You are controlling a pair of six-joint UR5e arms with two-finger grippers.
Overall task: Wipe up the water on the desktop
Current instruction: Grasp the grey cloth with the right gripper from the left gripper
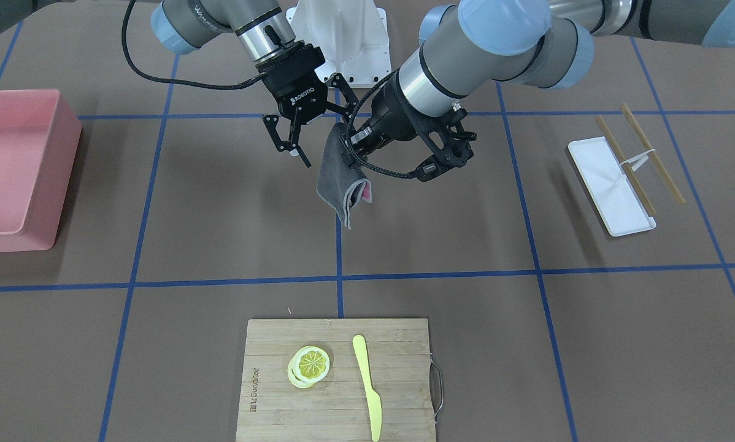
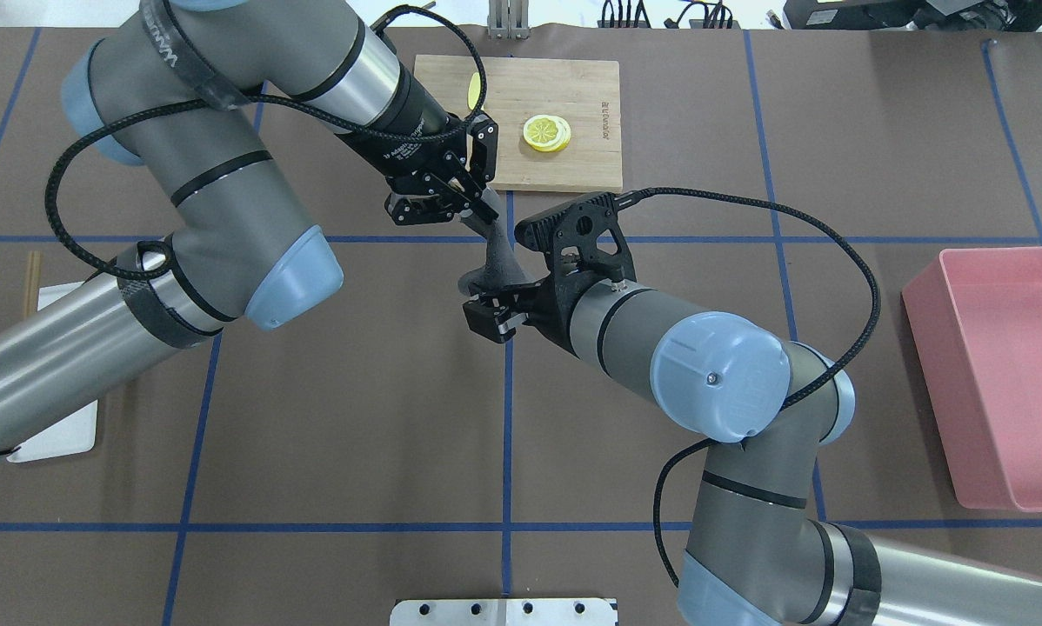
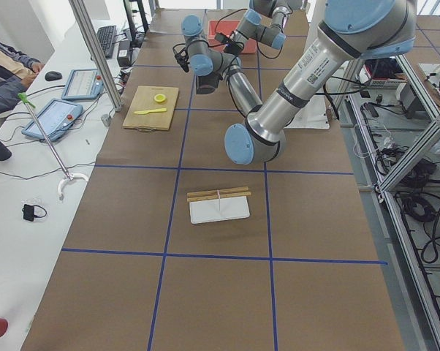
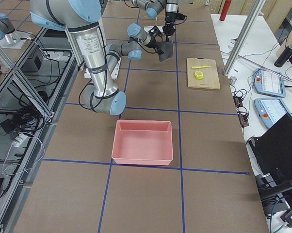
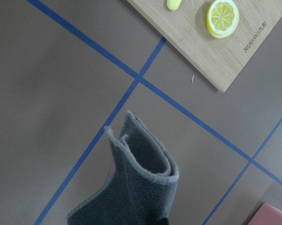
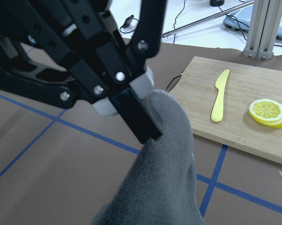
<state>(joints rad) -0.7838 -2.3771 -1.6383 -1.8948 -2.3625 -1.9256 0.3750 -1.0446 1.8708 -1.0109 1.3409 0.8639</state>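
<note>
- Cloth first: the left end effector (image 2: pixel 483 214) is clamped on the upper end of a folded grey cloth (image 1: pixel 341 178). The cloth hangs free above the bench (image 1: pixel 220 215), over a crossing of the blue tape lines (image 1: pixel 338 258).
- The right end effector (image 1: pixel 292 146) grips nothing. Its jaws stand apart, and it sits just beside the cloth's upper part.
- Risk, as I judge it: the two end effectors are very close. Any closing-in for a regrasp could knock their linkages together or snag a braided cable (image 1: pixel 177 80).
- The pinch takes only one end of the cloth. A drag across the bench could pull it loose or leave it bunched, so that it smears rather than soaks.
- No water shows on the matte brown bench in any view, so the wipe could land on the wrong patch.
- The bench also carries a bamboo cutting board (image 1: pixel 398 344) with lemon slices (image 1: pixel 309 365) and a yellow knife (image 1: pixel 367 387), a pink bin (image 1: pixel 11 172), and a white tray (image 1: pixel 610 184) with chopsticks (image 1: pixel 650 153). All are well apart from the cloth.
- Beyond the bench are a white side desk (image 3: pixel 30 168) with tablets (image 3: pixel 59 115), aluminium frame posts (image 3: pixel 96 51) and loose floor cables (image 3: pixel 425 212).
</note>
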